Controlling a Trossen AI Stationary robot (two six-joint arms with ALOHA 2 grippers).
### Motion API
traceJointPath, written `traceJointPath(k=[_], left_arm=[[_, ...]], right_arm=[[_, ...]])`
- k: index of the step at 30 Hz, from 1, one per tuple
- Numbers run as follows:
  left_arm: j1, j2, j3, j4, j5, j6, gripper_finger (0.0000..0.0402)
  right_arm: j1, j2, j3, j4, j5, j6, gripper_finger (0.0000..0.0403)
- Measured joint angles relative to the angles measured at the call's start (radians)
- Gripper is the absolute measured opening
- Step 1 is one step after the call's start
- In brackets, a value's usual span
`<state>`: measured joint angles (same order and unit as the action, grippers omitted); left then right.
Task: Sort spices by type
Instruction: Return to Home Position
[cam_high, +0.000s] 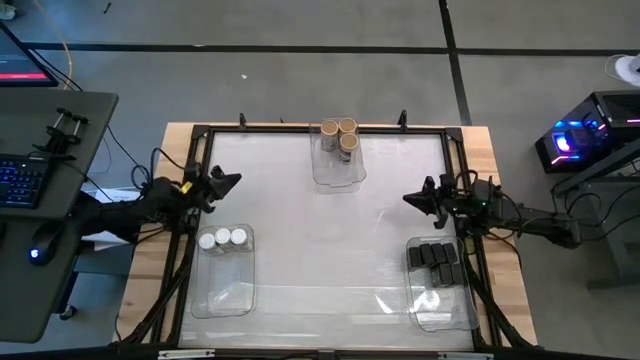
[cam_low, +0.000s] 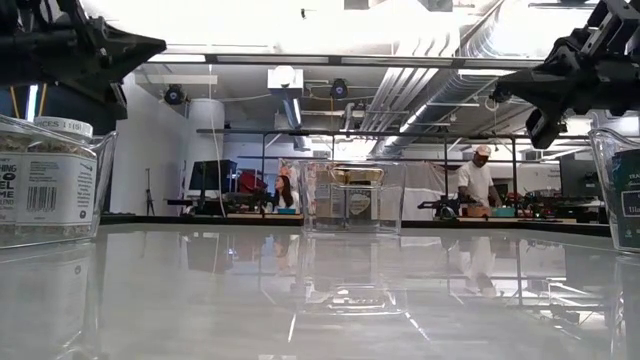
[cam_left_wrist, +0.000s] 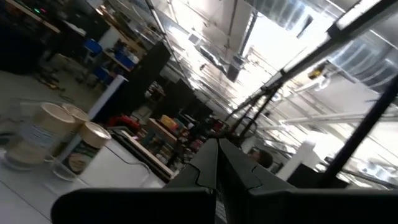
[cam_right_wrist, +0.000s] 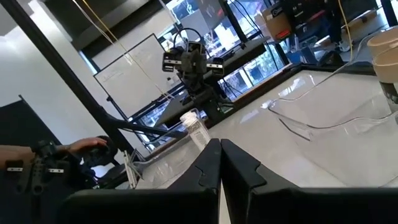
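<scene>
Near side: white-lidded jars (cam_high: 222, 238) sit in the left bin (cam_high: 222, 290), black boxes (cam_high: 436, 262) in the right bin (cam_high: 445, 312). Left gripper (cam_high: 232, 181) and right gripper (cam_high: 410, 198) hover empty, fingers pressed together. Farthest off, tan-lidded jars (cam_high: 340, 135) stand in the middle bin (cam_high: 338, 175).

- Three round jars with tan lids (cam_high: 338, 133) stand upright, clustered together, in the clear plastic bin (cam_high: 337, 176) at the desk's (cam_high: 320, 225) far middle.
- Three white-lidded jars (cam_high: 222, 238) stand in a row in the left clear bin (cam_high: 222, 292).
- Small black rectangular boxes (cam_high: 437, 258) lie packed together in the right clear bin (cam_high: 447, 312).
</scene>
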<state>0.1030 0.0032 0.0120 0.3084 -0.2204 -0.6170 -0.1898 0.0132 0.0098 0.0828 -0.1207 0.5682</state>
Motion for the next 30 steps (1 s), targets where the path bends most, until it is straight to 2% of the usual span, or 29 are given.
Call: traceJointPath(k=[10, 12, 14, 16, 19, 30], left_arm=[[-0.092, 0.000, 0.000, -0.008, 0.000, 0.015, 0.0000], [-0.097, 0.000, 0.000, -0.042, 0.020, 0.110, 0.0000], [-0.107, 0.000, 0.000, -0.106, 0.070, 0.319, 0.0000], [-0.115, 0.000, 0.000, -0.170, 0.076, 0.517, 0.0000], [-0.124, 0.000, 0.000, -0.235, 0.077, 0.660, 0.0000], [-0.131, 0.008, 0.000, -0.248, 0.131, 0.658, 0.0000]], right_arm=[[0.000, 0.000, 0.000, -0.026, 0.000, 0.000, 0.0001], [0.000, 0.000, 0.000, -0.036, 0.001, 0.000, 0.0001], [0.000, 0.000, 0.000, -0.044, 0.001, 0.000, 0.0001], [0.000, 0.000, 0.000, -0.051, 0.004, 0.000, 0.0001], [0.000, 0.000, 0.000, -0.051, 0.005, 0.000, 0.0001], [0.000, 0.000, 0.000, -0.051, 0.004, 0.000, 0.0001]])
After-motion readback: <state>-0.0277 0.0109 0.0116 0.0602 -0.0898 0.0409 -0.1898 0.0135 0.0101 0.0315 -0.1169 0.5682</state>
